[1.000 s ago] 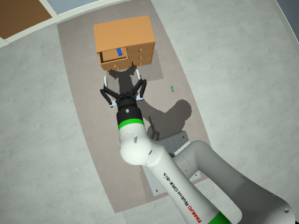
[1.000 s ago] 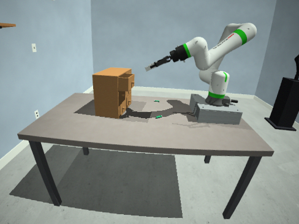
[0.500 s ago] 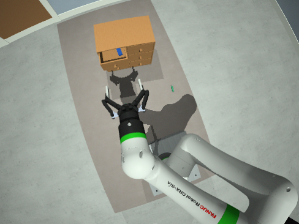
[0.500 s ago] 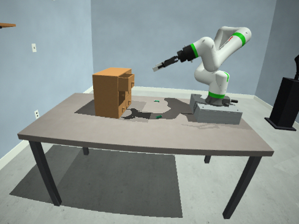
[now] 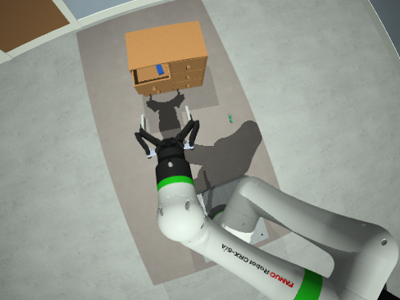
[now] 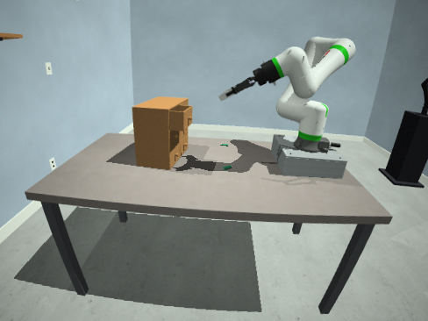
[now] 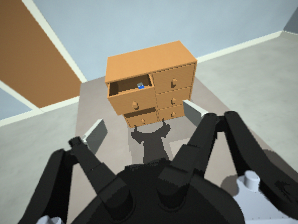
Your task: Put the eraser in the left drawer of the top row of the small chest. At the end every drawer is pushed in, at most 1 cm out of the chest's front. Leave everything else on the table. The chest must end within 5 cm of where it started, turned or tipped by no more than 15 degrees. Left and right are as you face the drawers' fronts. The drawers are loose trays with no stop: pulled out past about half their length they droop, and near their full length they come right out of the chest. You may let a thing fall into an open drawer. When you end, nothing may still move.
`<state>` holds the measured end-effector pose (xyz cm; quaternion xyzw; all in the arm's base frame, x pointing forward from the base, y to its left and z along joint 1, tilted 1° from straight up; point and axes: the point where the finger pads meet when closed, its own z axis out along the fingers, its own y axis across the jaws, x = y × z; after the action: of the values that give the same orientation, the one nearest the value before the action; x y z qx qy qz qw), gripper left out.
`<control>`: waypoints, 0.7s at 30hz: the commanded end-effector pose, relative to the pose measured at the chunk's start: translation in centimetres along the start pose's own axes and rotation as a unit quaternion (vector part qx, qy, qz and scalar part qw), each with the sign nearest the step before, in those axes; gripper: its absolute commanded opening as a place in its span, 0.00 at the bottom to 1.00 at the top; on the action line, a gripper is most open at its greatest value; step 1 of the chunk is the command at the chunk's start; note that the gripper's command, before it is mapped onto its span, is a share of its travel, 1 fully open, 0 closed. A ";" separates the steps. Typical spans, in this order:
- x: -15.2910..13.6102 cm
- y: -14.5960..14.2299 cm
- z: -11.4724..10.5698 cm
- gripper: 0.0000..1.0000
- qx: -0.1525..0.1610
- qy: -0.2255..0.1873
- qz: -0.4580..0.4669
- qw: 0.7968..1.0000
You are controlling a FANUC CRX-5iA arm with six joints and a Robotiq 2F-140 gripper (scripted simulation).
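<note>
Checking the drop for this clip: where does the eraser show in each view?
Top: eraser, blue, in the open top-left drawer, at its right rear.
Exterior: not visible; only that drawer's side shows, sticking out.
Wrist: a blue speck at the drawer's back right.
Shared landmark: the chest.

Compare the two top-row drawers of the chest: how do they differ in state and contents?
The left drawer is pulled out of the chest; the right drawer is pushed in flush. The left one holds a blue eraser; the right one's inside is hidden. Both share the same wood colour and a small front knob.
</note>
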<state>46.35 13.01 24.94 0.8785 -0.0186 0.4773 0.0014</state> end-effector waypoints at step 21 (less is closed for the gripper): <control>2.8 -0.2 -2.0 1.00 0.005 -0.355 0.001 0.935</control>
<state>45.63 14.33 27.70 0.9659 -0.0194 0.2578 -0.0147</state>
